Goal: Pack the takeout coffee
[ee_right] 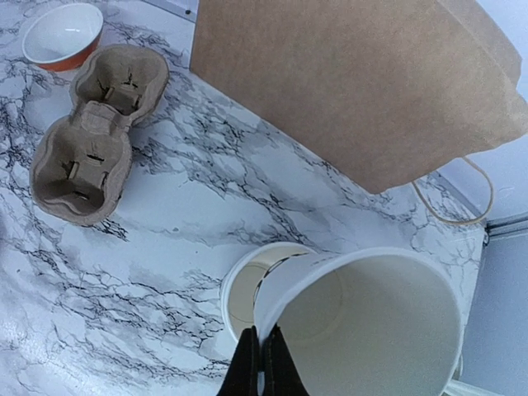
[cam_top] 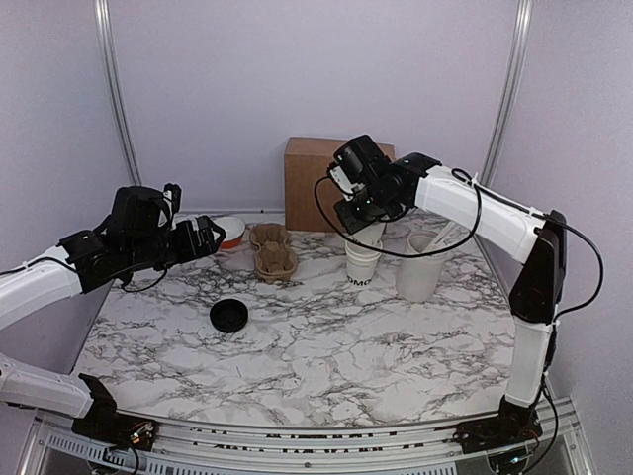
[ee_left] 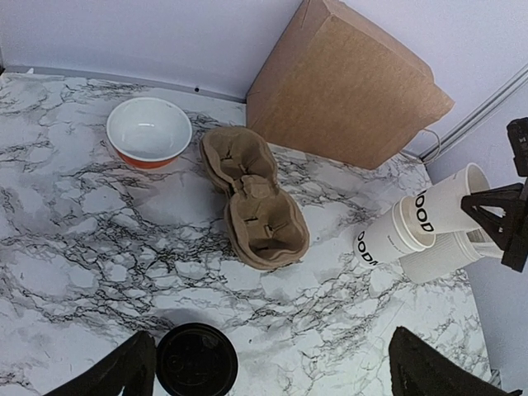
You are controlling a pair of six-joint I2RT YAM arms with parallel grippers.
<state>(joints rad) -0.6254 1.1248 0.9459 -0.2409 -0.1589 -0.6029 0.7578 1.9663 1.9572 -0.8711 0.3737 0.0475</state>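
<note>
The right pincer [ee_right: 261, 356] is pinched tight on the rim of a white paper cup [ee_right: 371, 322], one finger inside the wall and one outside, and holds the lidless cup tilted in the air. The base of that cup sits in or just over the mouth of a second cup [ee_right: 241, 301] of the same kind. I cannot tell whether the two touch. The second cup stands on the marble table [cam_top: 346, 366] right of centre, with black lettering on its side. Just to its right stands a taller frosted tumbler [cam_top: 420, 267] with sticks poking out of it. Behind them, against the far wall, a brown paper bag [ee_left: 346, 82] stands upright. To the left of the cups lies a brown pulp two-cup carrier [ee_left: 256, 202], both pockets open to the ceiling. Just beyond its far-left end sits a small bowl [ee_left: 149, 132], white inside and orange outside. Over on the left side, the left pincer [ee_left: 274, 342] hangs above the table with its fingers spread wide and nothing between them. Under it, close to one finger in the wrist view, a round black lid [ee_left: 196, 360] lies flat on the marble. It is on its own, left of centre, nearer than the carrier and well apart from both cups.
</note>
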